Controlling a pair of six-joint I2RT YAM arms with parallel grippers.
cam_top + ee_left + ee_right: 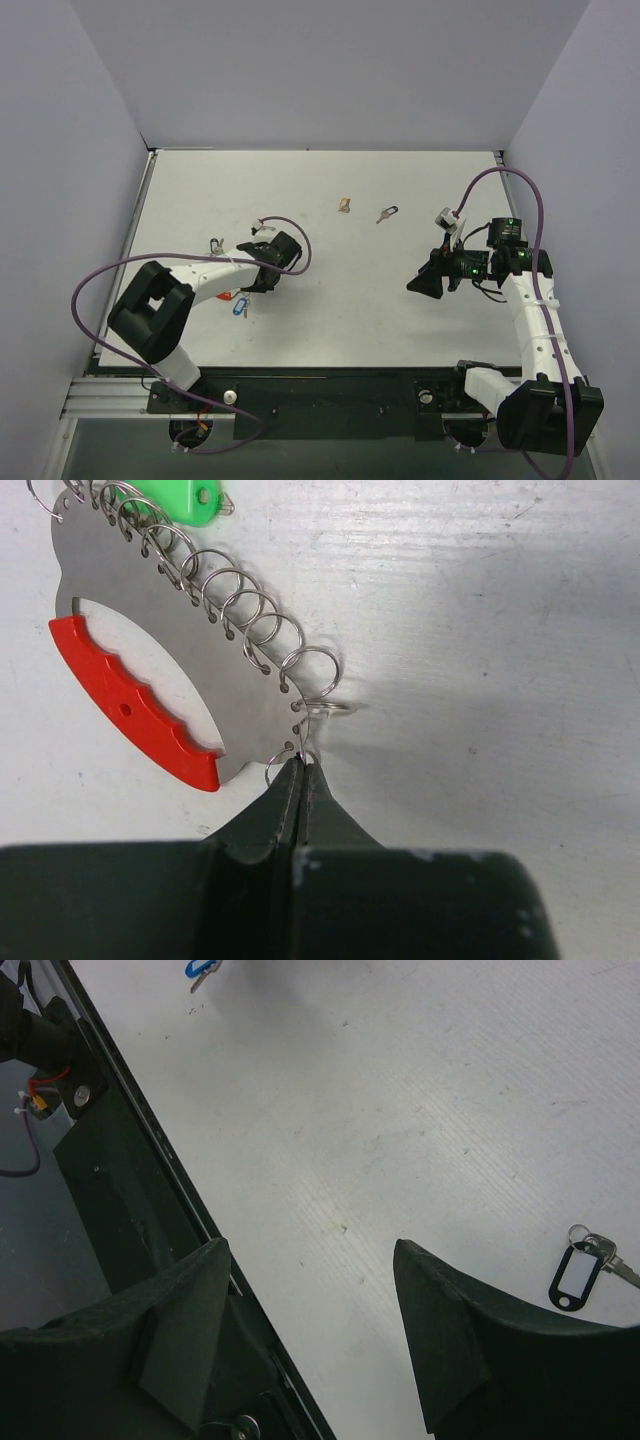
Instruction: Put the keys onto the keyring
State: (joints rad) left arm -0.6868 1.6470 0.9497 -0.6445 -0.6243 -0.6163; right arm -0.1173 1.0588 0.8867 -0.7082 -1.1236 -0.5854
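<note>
Overhead I count one black-tagged key (386, 214), one small tan piece (344, 205) and one blue tag (238, 308). At my left wrist: one keyring (150, 590) plate carrying one red grip (130, 715) and one green tag (180, 500); its wire loops (310, 670) run off-frame, so uncounted

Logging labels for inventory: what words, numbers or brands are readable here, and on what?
None readable.
The black key tag has a white insert that looks blank.
The red grip and the green tag show no print.
The small tan item is too small to tell.
</note>
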